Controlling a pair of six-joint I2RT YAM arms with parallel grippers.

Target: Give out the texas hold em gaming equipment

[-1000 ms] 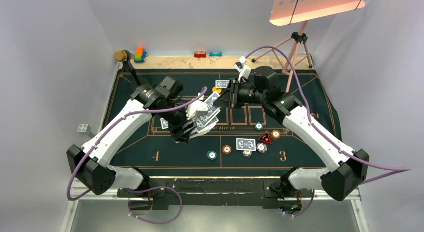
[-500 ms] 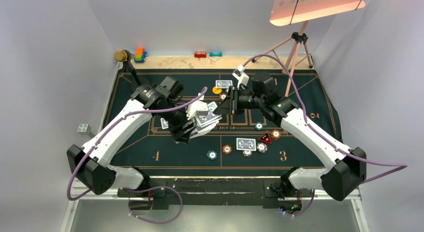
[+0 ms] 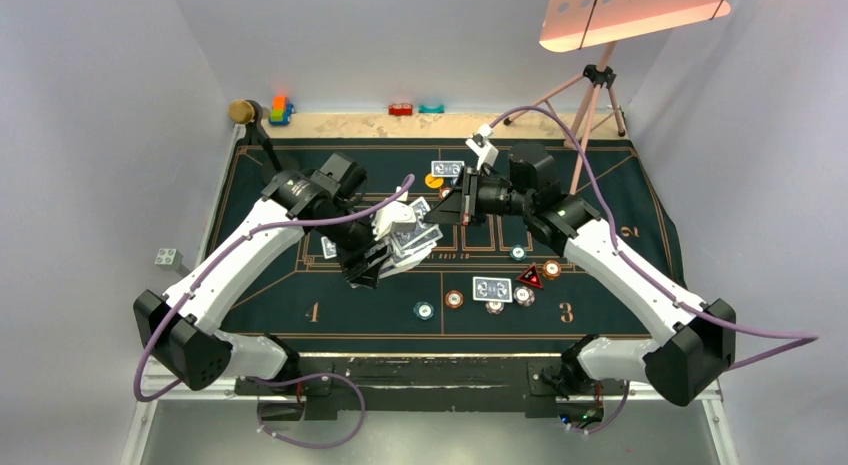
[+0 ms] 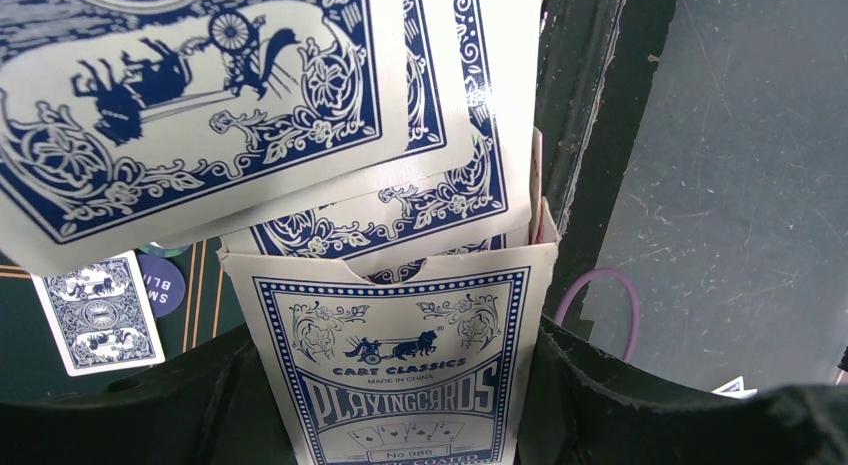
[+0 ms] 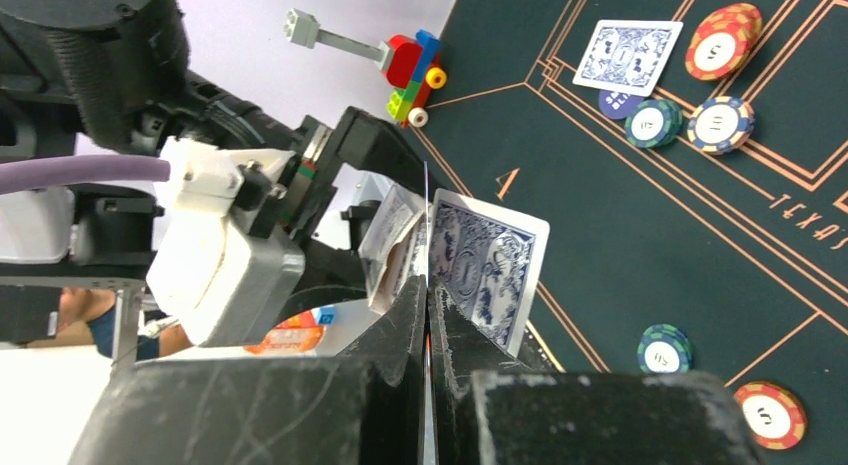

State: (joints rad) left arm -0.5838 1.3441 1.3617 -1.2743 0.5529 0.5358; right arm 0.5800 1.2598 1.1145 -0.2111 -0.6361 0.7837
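Playing cards [image 4: 200, 105], box [image 4: 395, 375] clamped in left tool [image 3: 372, 257], right tool [image 5: 428, 310] pinching one card [image 5: 425, 225]

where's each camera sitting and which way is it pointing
Top external: fixed above and behind the bases, looking down on the felt mat; both arms show, left hand and right hand near mid-mat.
Left wrist: on the left wrist, looking along its dark fingers at the card box they hold.
Right wrist: on the right wrist, looking past its shut fingers at the card pinched between them, left arm beyond.
Shared: top and left wrist both show the fanned cards.
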